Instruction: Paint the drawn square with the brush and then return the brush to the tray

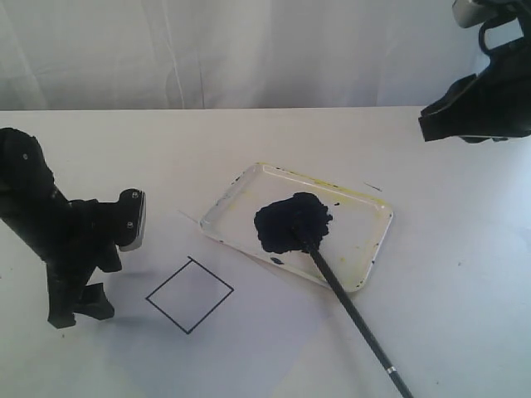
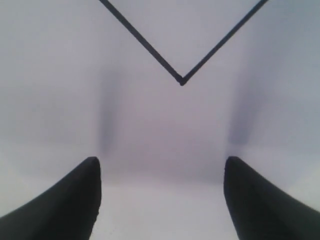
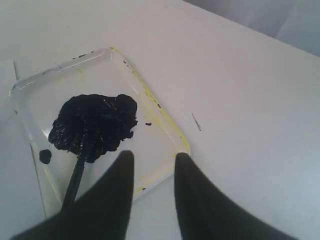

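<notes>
The drawn square (image 1: 190, 295) sits on the white bench (image 1: 465, 265), turned like a diamond. Its thin black outline is closed and its inside is blank, with no paint on it. In the left wrist view only one corner of it (image 2: 182, 35) shows, pointing toward the arm.

The brush (image 1: 348, 305) lies to the right of the square and well apart from it. Its tip is buried in the blue-black paint blob (image 1: 292, 221) and its black handle slants out over the tray's near rim onto the bench. A narrow silver band (image 1: 390, 367) rings the handle close to its rear end. The tray (image 1: 365, 245) is a shallow translucent rectangle with rounded corners and yellowish stains along its rim, lying just up and right of the square. The right wrist view shows the same tray (image 3: 155, 140), the blob (image 3: 95, 125) and the brush handle (image 3: 76, 180) running out of it.

The left fingers (image 1: 79, 307) stand low beside the square, on its left. In the left wrist view these fingers (image 2: 65, 205) are spread wide with only bare bench between them. The right fingers (image 1: 465, 112) hang high at the upper right, away from the tray. In their own view these fingers (image 3: 195, 200) are a narrow gap apart and grip nothing, pointing at the tray's yellow-stained rim.
</notes>
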You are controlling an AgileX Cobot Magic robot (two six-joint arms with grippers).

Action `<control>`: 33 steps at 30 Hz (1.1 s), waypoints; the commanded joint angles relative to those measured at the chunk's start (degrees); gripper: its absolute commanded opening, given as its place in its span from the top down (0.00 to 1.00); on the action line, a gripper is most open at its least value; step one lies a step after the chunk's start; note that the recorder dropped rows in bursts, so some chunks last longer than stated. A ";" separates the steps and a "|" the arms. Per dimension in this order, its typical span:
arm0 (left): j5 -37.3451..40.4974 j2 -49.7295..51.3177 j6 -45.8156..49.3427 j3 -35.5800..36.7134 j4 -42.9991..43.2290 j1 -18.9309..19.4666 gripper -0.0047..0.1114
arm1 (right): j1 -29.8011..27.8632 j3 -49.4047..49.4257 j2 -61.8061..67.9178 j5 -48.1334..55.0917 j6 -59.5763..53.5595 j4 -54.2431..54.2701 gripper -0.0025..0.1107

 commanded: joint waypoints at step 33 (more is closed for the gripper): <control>2.69 2.41 -4.57 0.43 -6.92 -0.33 0.35 | 0.78 -0.35 8.29 10.89 -0.84 0.19 0.65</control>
